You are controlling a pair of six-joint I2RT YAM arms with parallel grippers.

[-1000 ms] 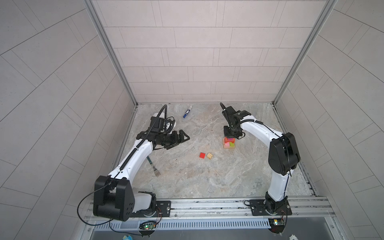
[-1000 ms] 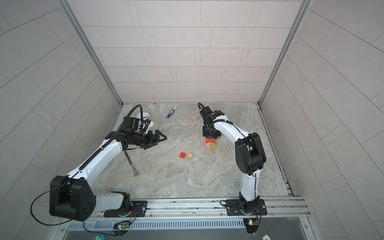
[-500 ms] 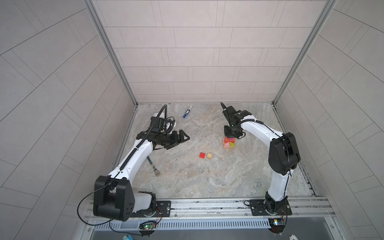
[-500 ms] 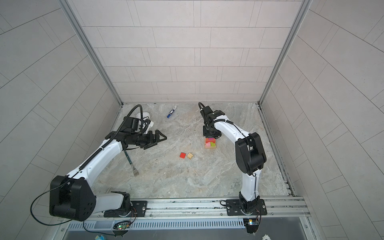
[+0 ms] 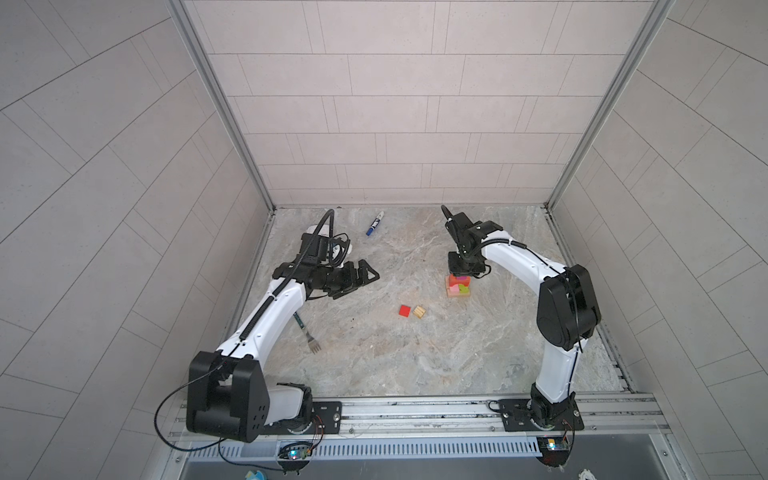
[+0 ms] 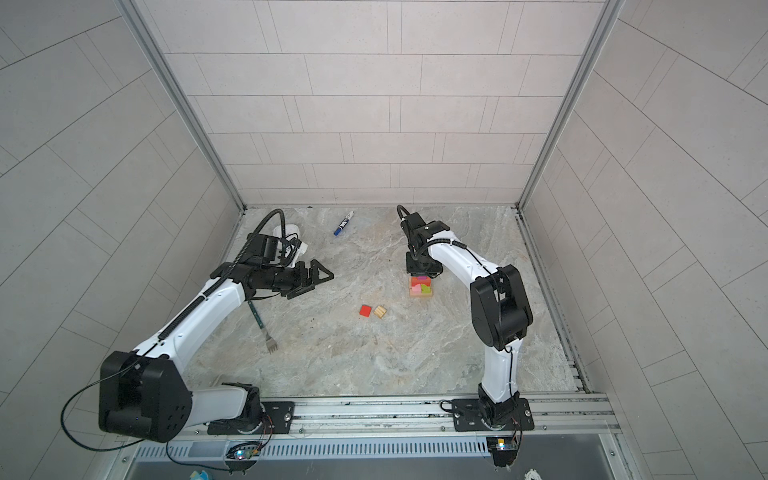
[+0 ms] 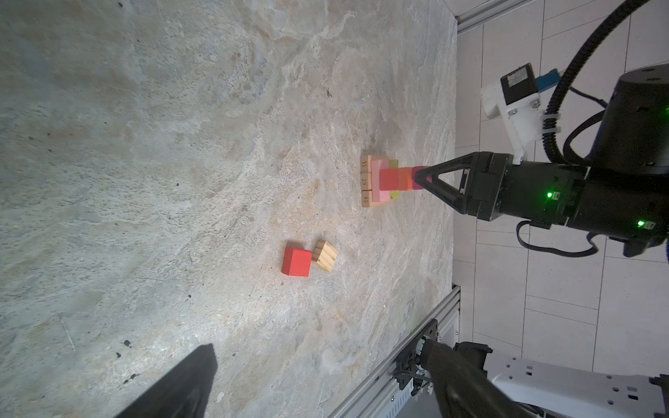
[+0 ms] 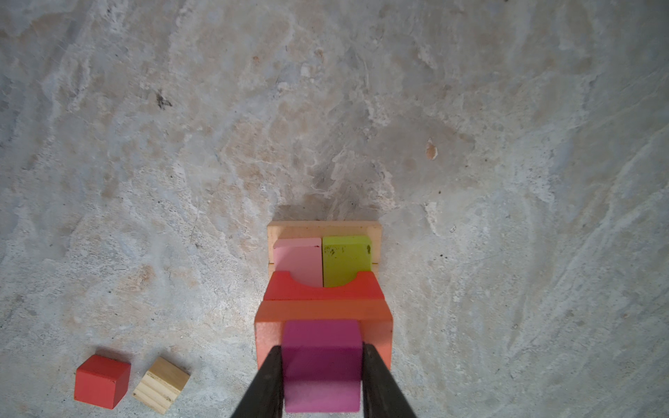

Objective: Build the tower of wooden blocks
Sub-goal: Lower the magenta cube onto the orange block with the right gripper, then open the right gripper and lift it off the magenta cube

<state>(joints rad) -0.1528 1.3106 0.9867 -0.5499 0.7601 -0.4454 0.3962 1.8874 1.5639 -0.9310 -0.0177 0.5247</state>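
Left hand (image 5: 360,282) is wide open and holds nothing, hovering over the marble-look counter (image 5: 415,365) toward its back-left corner. A metal fork with a dark green handle (image 5: 308,336) lies flat near the left edge, its handle end under that arm. A blue-capped white marker pen (image 5: 375,223) lies by the back edge.

Mid-counter there are two loose blocks, a red wooden cube (image 5: 404,310) and a plain tan wooden cube (image 5: 419,311), just beside each other (corners look to touch in the left wrist view).

The block tower (image 5: 458,286) stands right of centre, toward the back:
- three tan wooden bars (image 7: 365,181) as the base
- a pink bar (image 8: 298,258) and a lime-green bar (image 8: 345,258) side by side on them
- a red arch (image 8: 322,291), then an orange bar (image 8: 324,309)
- a magenta cube (image 8: 322,347) on top

Right hand (image 8: 322,365) points straight down over the tower. Its fingers (image 8: 269,380) are closed against both sides of the magenta cube, which sits on the orange bar.
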